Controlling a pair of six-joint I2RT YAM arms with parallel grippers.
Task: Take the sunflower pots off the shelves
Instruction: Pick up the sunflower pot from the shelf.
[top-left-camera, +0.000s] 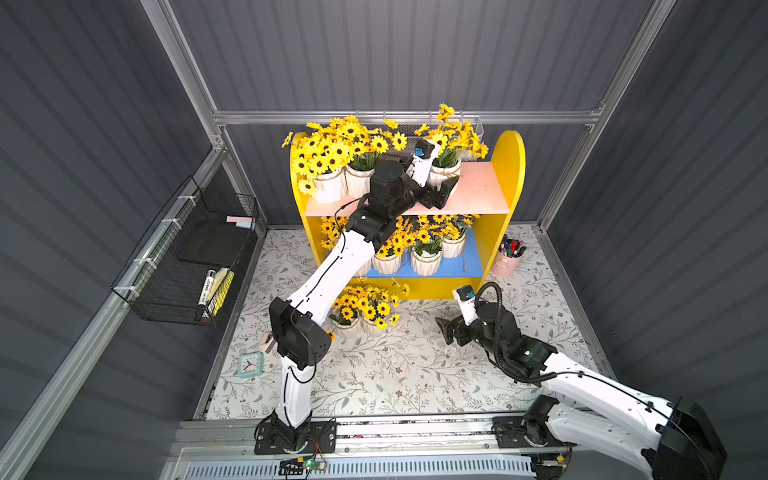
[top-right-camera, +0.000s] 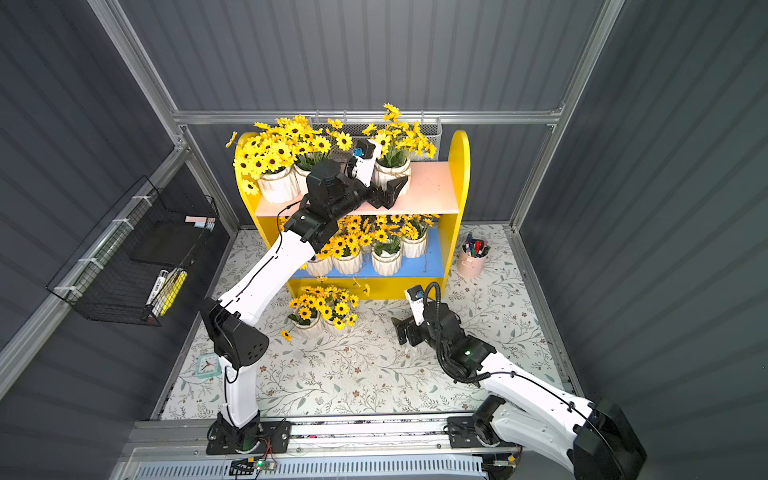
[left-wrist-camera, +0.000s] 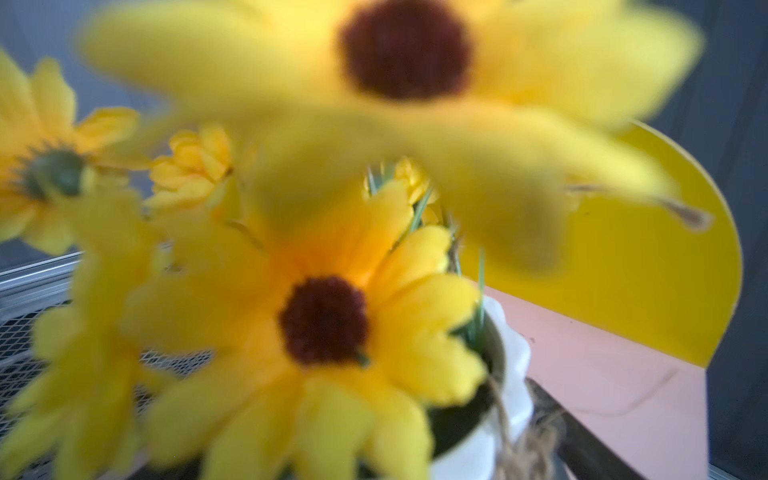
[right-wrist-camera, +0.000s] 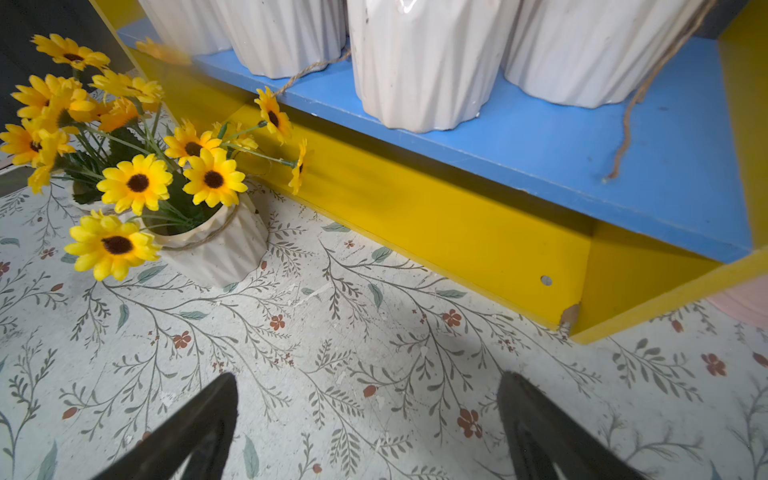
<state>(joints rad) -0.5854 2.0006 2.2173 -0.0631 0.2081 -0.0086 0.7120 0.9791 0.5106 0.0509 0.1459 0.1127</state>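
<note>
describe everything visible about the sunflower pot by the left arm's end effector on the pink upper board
The small white ribbed ceramic pot has twine round its rim and holds yellow dark-centred artificial sunflowers with green leaves. It stands upright on the pale pink upper board of the yellow wooden shelves, apart from the other pots there. The left end effector is at its base, one dark finger beside its wall; whether it grips is unclear.
</note>
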